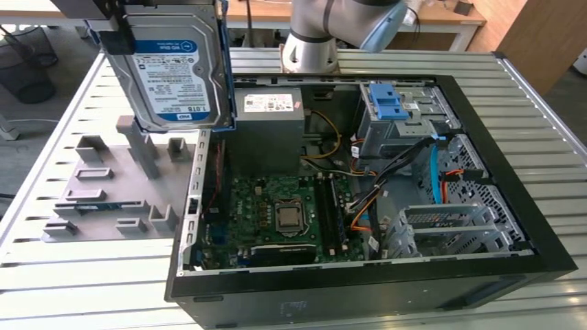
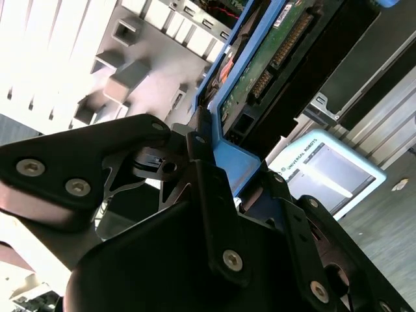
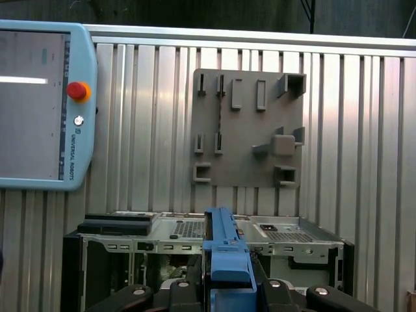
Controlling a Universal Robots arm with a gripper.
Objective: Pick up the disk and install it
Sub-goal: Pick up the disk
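Note:
The disk (image 1: 174, 69) hangs upright in the air above the left edge of the open computer case (image 1: 367, 292), label facing the exterior camera, with a blue carrier frame around it. My gripper (image 1: 165, 24) holds it from above, shut on its upper end. In the second wrist view the black fingers (image 2: 205, 175) clamp the blue frame, and the disk's (image 2: 273, 58) green circuit side shows beyond them. In the first wrist view the disk's blue frame edge (image 3: 223, 250) rises from between the fingers (image 3: 279, 289). The grey drive bay (image 1: 403, 124) with its blue latch bracket (image 1: 389, 104) stands at the case's far right.
A grey power supply (image 1: 268, 117) and the motherboard (image 1: 284, 213) lie inside the case, with loose cables (image 1: 403, 165) near the bay. A grey fixture plate (image 1: 101, 189) with holders sits on the slatted table (image 1: 82, 275) to the exterior view's left. A teach pendant (image 3: 39, 104) lies beside it.

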